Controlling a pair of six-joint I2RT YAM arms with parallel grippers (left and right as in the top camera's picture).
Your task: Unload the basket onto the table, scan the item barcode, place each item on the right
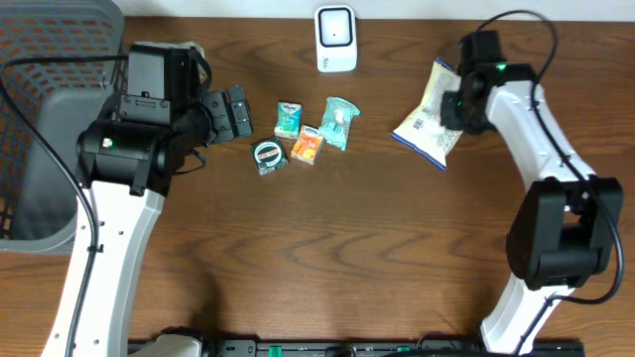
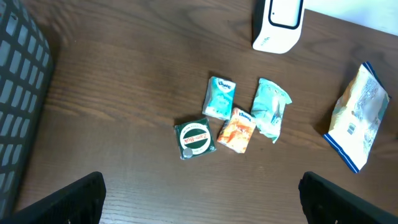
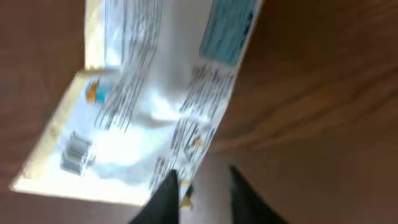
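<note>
Right arm is reaching far across the table, forearm stretched forward and wrist bent down. The right claw (image 3: 201, 179) is standing narrowly parted, with bare wood showing between its fingertips. The snack bag (image 3: 155, 93) is lying just ahead of the tips, its near edge right at one finger; contact is not resolvable through the blur. Left arm is hovering folded at the elbow, its left claw (image 2: 199, 190) spread wide and holding nothing, with four small packets (image 2: 235, 129) lying ahead of it and the scanner (image 2: 278, 22) standing farther beyond them.
</note>
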